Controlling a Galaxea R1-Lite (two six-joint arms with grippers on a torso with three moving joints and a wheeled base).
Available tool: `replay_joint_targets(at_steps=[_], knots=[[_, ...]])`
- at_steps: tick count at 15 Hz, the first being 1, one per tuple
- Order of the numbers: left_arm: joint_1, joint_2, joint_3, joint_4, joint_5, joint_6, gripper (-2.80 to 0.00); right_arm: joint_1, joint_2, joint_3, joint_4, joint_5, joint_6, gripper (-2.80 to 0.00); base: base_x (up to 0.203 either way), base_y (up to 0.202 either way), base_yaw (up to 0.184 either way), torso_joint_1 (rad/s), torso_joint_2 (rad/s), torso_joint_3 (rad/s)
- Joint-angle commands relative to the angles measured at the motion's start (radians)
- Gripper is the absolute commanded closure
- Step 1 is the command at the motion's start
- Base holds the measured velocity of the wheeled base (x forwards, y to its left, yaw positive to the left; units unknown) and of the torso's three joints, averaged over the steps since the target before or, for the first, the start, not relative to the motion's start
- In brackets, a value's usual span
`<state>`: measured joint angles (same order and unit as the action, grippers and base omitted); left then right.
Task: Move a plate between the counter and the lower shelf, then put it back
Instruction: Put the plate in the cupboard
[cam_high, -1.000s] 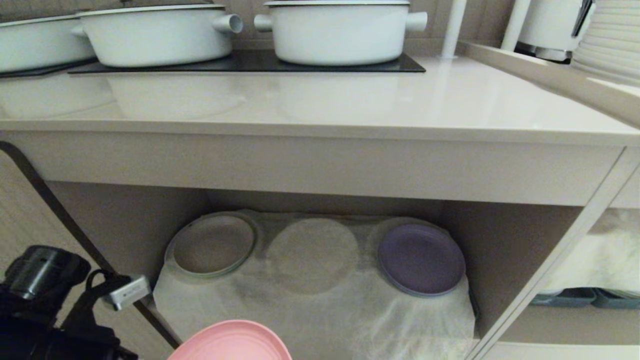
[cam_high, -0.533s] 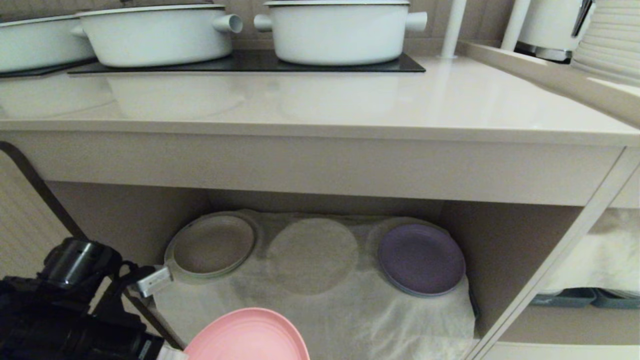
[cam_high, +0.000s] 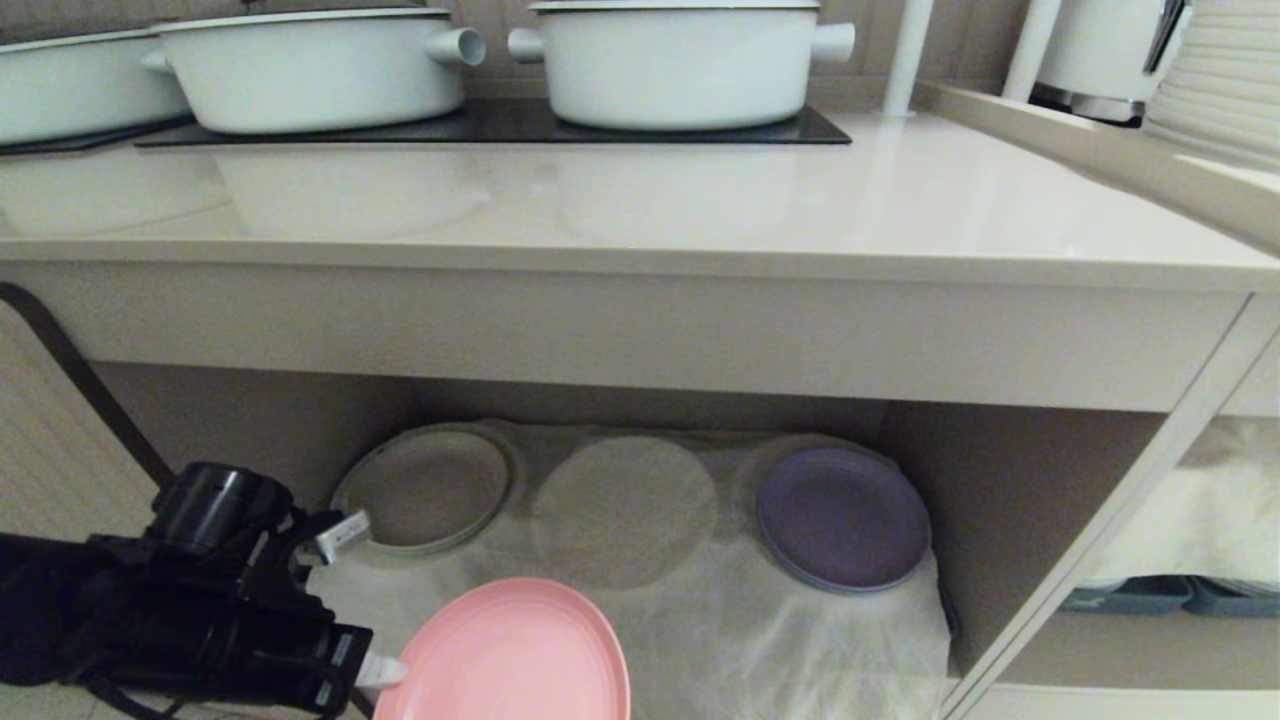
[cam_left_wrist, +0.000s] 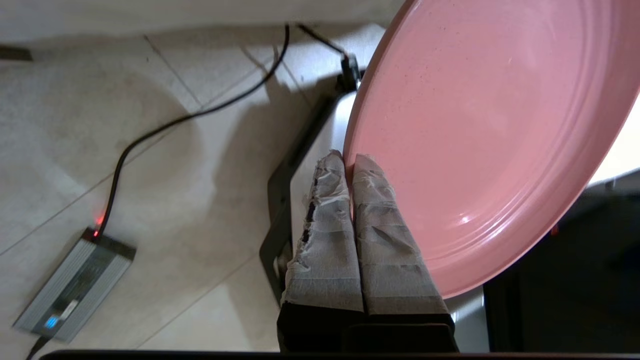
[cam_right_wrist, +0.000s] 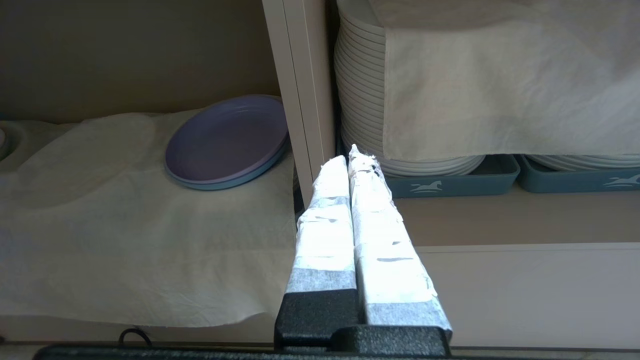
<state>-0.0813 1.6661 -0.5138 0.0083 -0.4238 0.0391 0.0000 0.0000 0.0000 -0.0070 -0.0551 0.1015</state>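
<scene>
2 white pots (cam_high: 680, 65) on the hob; purple plate (cam_high: 843, 517) beside beige plate (cam_high: 425, 490).

The left arm (cam_high: 170, 620) is all glossy black housing, with a rounded cylindrical knuckle on top and a small silver-grey tab jutting off it. The left claw (cam_left_wrist: 350, 162) has two long tapered fingers wrapped in frayed whitish tape on a black base. The right claw (cam_right_wrist: 349, 160) matches it: taped fingers, black mount.
</scene>
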Motion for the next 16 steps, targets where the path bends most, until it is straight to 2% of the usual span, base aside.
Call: replay_joint_targets(at_steps=[1,4,6,9,16], knots=[[-0.031,0.063,0.000,-0.067,0.015,-0.060,0.00,0.000,0.002,0.000,0.000,0.000,0.001,0.00,0.000,0.000,0.000,0.000,0.00,0.000],[-0.113,0.096,-0.001,-0.160,0.088,-0.187,0.00,0.000,0.001,0.000,0.000,0.000,0.001,0.00,0.000,0.000,0.000,0.000,0.00,0.000],[-0.172,0.104,-0.002,-0.195,0.106,-0.266,0.00,0.000,0.000,0.000,-0.001,0.000,0.001,0.00,0.000,0.000,0.000,0.000,0.00,0.000],[-0.211,0.150,-0.010,-0.270,0.162,-0.357,0.00,0.000,0.000,0.000,-0.001,0.000,0.000,0.00,0.000,0.000,0.000,0.000,0.00,0.000],[-0.222,0.233,-0.017,-0.378,0.209,-0.442,0.00,0.000,0.002,0.000,-0.001,0.000,0.001,0.00,0.000,0.000,0.000,0.000,0.00,0.000]])
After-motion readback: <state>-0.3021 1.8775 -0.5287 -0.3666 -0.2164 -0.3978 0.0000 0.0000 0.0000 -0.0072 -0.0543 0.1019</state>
